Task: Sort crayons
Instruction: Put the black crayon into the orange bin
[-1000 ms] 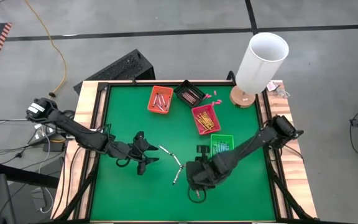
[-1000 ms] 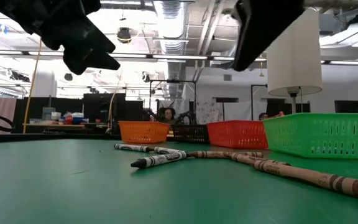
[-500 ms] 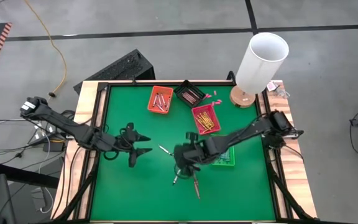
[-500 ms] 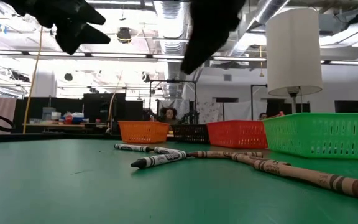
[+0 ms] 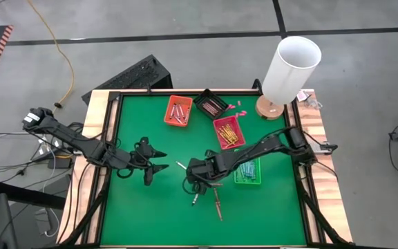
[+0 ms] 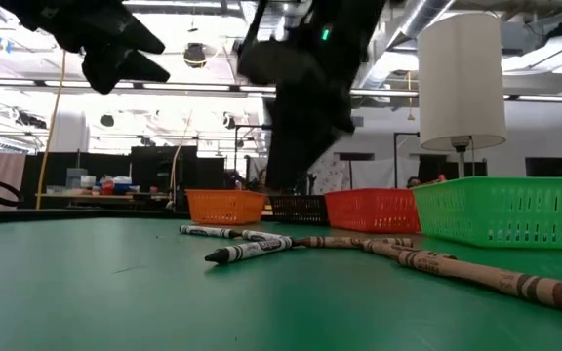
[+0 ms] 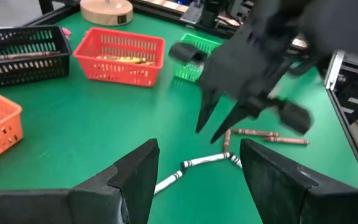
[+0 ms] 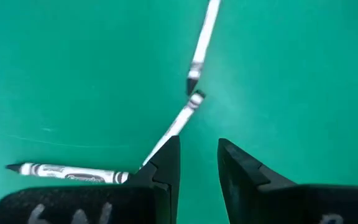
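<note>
White and brown crayons, thin, paper-wrapped, scattered

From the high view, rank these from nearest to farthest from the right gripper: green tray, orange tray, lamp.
The right gripper hovers mid-table over the loose crayons.
1. Green tray: just to its right-arm side, by the forearm.
2. Orange tray: toward the far edge, slightly to the left-arm side.
3. Lamp: at the table's far right corner.
</note>
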Robot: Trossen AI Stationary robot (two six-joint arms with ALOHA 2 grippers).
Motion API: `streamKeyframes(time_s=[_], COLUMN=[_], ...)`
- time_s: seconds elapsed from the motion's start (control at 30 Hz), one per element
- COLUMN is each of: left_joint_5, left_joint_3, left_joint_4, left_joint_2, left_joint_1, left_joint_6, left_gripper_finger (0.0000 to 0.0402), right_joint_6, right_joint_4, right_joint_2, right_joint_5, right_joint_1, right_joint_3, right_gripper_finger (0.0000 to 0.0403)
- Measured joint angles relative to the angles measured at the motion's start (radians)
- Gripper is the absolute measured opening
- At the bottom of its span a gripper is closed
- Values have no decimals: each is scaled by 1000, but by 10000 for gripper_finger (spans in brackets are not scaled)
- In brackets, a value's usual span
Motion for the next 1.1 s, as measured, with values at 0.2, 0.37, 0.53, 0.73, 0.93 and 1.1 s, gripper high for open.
streamKeyframes(time_s=[0.2,0.37,0.53,0.73,0.93,1.1], left_joint_5=[-2,-2,-2,-8,-12,-13], left_joint_3=[0,0,0,0,0,0], left_joint_4=[-2,-13,-19,-22,-24,-25], left_joint_2=[0,0,0,0,0,0], left_joint_1=[-2,-2,-2,-2,-2,-2], left_joint_6=[0,0,-3,-10,-17,-17], left_gripper_finger=[215,215,215,215,215,215], right_joint_6=[18,26,63,74,89,105], right_joint_4=[22,45,79,118,126,110], right_joint_2=[60,64,71,107,122,122], right_joint_5=[-53,-54,-93,-98,-101,-100], right_joint_1=[-28,-35,-35,-25,-26,-28], right_joint_3=[0,0,1,0,2,2], right_gripper_finger=[102,102,102,102,102,67])
